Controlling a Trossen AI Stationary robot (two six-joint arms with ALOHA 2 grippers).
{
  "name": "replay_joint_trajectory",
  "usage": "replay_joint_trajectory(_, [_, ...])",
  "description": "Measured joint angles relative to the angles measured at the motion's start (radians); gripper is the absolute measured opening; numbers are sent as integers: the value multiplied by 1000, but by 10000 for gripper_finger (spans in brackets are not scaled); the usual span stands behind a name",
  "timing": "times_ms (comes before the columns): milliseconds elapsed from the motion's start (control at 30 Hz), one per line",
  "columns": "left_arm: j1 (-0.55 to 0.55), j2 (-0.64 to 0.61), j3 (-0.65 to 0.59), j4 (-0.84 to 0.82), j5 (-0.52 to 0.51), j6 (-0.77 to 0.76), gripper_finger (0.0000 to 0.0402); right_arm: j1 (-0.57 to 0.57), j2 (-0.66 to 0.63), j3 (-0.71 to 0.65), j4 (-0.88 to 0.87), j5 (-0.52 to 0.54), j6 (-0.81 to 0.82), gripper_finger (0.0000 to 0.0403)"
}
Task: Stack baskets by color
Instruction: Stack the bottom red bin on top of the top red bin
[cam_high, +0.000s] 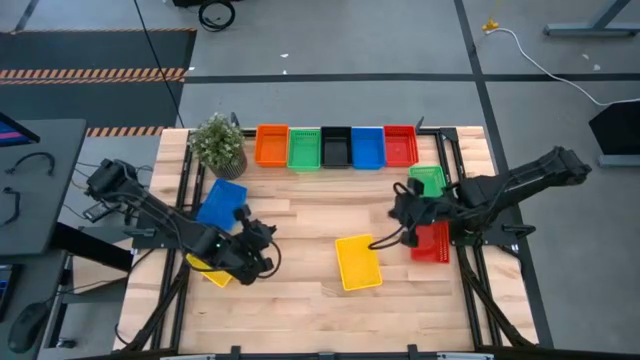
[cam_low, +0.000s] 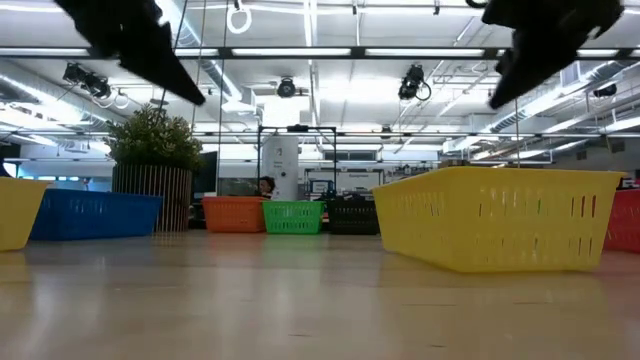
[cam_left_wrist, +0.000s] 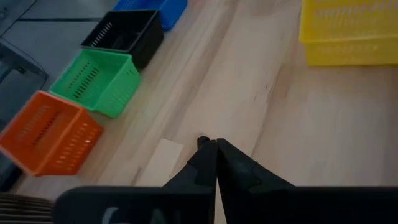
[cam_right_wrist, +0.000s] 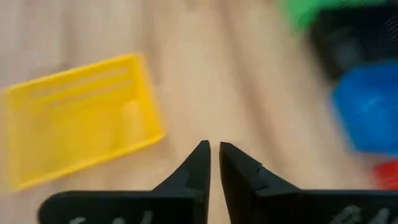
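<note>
While my right gripper (cam_high: 400, 214) hovered narrowly parted, gripping nothing, I judged it should open wider and approach the center yellow basket (cam_high: 358, 262) squarely, left gripper (cam_left_wrist: 215, 144) pinched empty.

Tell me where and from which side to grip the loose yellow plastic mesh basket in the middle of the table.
Grip the yellow plastic mesh basket by its thin upright rim, probably the short wall nearest the right gripper, coming straight down from above. It sits upright and open-topped on the wooden table with clear space around it, so one finger can drop inside the wall and one outside.
</note>
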Motion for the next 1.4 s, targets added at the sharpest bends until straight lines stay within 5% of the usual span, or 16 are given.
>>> replay_joint_trajectory(133, [32, 0, -84, 154, 0, 51, 18, 40, 0, 1, -42, -178, 148, 72])
replay_joint_trajectory(733, [116, 0, -129, 242, 8, 236, 16, 278, 174, 87, -319, -351, 561, 125])
replay_joint_trajectory(1067, [118, 0, -216, 309, 11, 226, 15, 394, 344, 87, -344, -334, 498, 193])
replay_joint_trajectory(1400, [118, 0, -234, 367, 11, 250, 11, 408, 504, 68, -338, -323, 431, 147])
